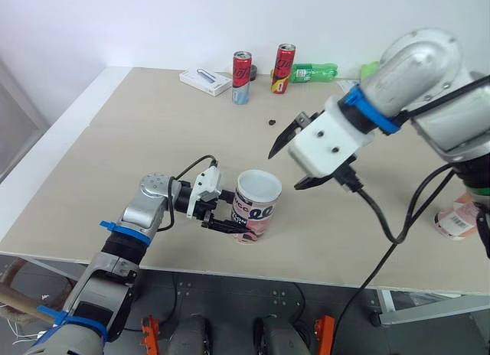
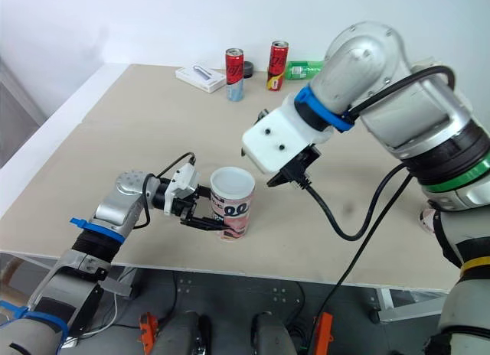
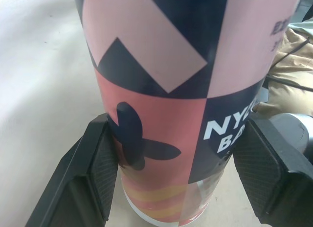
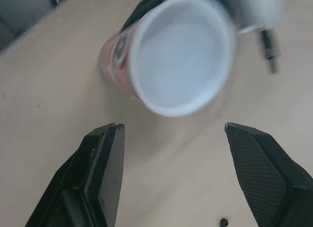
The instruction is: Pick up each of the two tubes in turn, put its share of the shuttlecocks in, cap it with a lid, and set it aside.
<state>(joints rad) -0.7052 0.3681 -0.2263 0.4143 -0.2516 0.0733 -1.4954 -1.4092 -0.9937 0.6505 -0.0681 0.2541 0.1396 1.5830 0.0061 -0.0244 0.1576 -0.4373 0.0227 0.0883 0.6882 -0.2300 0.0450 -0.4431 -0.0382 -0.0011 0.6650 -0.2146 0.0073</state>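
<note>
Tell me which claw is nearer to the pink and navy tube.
Left. The left claw grips the tube low on its sides, touching it. The right claw hangs open above and to the right of the tube's top, apart from it.

The left arm reaches in from the near left, its forearm angled toward the middle. The left tool [image 1: 234, 223] lies level, its two black fingers [image 3: 100, 163] pressed against opposite sides of the upright tube [image 1: 253, 214], low down. The right arm bends in from the right. The right tool [image 1: 283, 171] hangs above and just right of the left tool, its fingers spread wide and pointing down.
</note>
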